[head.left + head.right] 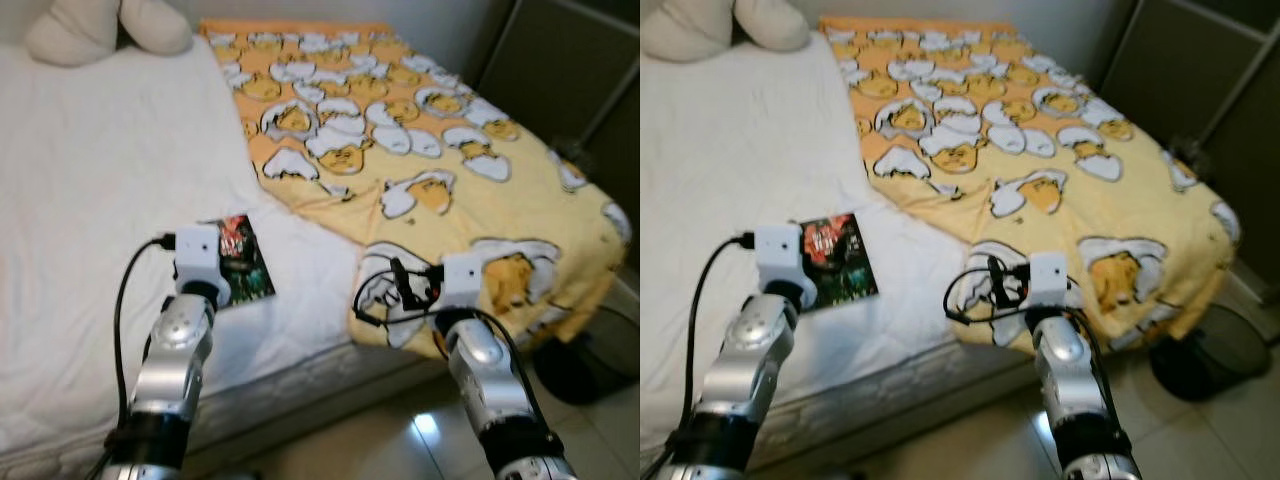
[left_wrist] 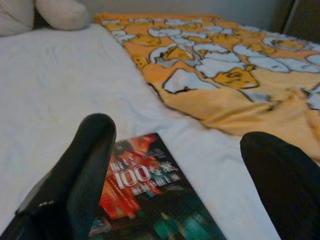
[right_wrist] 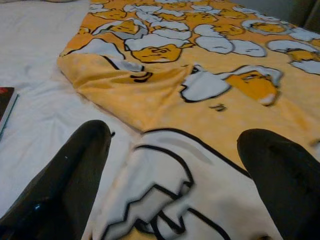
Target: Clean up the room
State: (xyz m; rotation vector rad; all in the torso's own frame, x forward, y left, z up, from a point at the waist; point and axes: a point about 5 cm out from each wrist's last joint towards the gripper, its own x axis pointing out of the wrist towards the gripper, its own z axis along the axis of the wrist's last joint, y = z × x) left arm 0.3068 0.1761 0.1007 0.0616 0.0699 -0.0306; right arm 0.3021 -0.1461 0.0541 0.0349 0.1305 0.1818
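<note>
A dark book (image 1: pixel 245 258) with a red and teal cover lies flat on the white bed sheet (image 1: pixel 100 180) near the front edge. My left gripper (image 2: pixel 185 165) hovers over the book (image 2: pixel 145 200), open, its fingers (image 2: pixel 85 165) to either side of the cover. A yellow blanket (image 1: pixel 400 130) printed with egg cartoons covers the bed's right half. My right gripper (image 3: pixel 175 175) is open just above the blanket's front corner (image 3: pixel 170 195), holding nothing.
Cream pillows (image 1: pixel 100 28) sit at the bed's head. A dark round bin (image 1: pixel 1215 350) stands on the tiled floor by the bed's right corner. A dark cabinet (image 1: pixel 570 60) rises at the right. The mattress edge (image 1: pixel 330 385) runs just before my arms.
</note>
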